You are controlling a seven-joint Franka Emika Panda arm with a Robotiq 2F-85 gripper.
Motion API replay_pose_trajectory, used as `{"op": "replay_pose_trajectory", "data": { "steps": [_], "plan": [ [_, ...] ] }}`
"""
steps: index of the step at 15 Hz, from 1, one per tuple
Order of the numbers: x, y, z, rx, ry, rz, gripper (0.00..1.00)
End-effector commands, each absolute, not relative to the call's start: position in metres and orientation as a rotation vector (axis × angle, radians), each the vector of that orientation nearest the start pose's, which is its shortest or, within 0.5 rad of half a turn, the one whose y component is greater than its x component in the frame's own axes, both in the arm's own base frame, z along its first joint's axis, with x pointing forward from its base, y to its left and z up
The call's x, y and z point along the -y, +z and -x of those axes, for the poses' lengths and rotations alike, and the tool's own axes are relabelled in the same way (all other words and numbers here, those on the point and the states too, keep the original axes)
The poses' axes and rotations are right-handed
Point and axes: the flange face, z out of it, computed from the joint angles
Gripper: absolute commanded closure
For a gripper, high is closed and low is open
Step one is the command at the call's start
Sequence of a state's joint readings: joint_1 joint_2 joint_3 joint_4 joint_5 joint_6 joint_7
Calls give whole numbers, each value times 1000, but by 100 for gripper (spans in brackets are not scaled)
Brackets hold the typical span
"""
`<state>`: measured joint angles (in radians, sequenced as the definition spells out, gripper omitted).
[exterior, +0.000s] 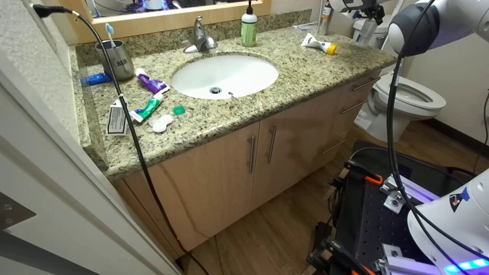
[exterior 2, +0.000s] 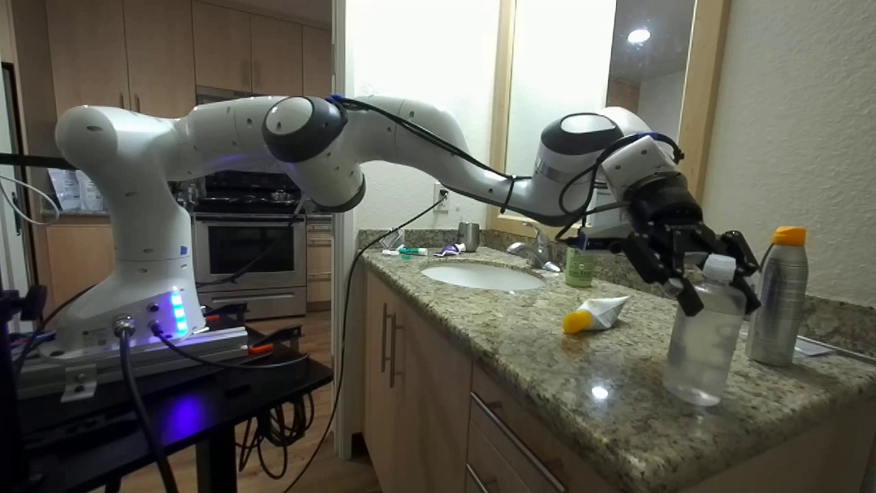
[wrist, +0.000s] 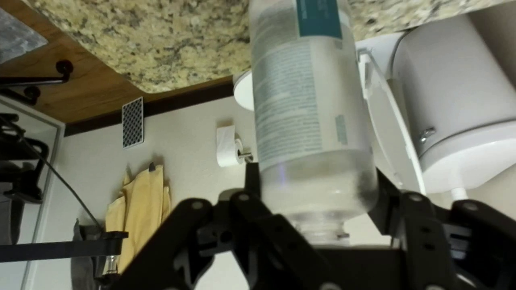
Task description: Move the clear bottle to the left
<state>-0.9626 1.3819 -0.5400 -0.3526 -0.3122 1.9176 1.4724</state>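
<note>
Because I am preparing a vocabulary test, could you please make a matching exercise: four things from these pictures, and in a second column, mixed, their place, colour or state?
Things:
1. clear bottle
2. metal cup
3. pump bottle
4. white tube

Places, colours, states:
A. has a yellow cap
B. green, near the faucet
C. between the fingers
D. holding a toothbrush

Pairs: 1-C; 2-D; 3-B; 4-A

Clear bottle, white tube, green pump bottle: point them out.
Clear bottle (exterior 2: 705, 346), in an exterior view: on its body.
White tube (exterior 2: 603, 313), in an exterior view: on its side.
Green pump bottle (exterior: 248, 33), in an exterior view: on its front.
</note>
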Motion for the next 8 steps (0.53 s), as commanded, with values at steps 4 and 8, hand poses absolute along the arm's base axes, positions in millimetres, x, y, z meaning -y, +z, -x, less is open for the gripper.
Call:
{"op": "replay_pose_trajectory", "data": {
  "steps": [4, 8],
  "plan": [
    [733, 414, -388, 2273, 606, -1175, 63],
    [724, 478, -403, 2175, 814, -1348, 63]
  ]
}}
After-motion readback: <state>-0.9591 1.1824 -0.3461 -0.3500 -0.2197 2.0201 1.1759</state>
